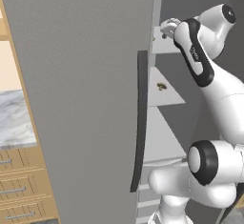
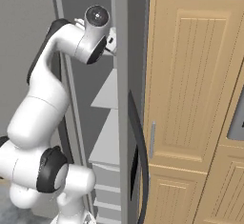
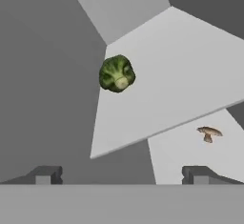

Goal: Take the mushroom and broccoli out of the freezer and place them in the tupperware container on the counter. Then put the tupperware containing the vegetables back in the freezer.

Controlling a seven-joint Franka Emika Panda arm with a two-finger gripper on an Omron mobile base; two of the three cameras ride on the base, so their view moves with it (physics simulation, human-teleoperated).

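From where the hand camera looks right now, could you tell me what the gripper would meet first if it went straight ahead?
Probably the light grey shelf inside the freezer, near the broccoli lying on it. The open gripper points at that shelf; depth is unclear. The mushroom sits on the next shelf, off to one side.

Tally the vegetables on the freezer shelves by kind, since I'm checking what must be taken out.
Broccoli: 1
Mushroom: 1
Total: 2
They sit on separate freezer shelves.
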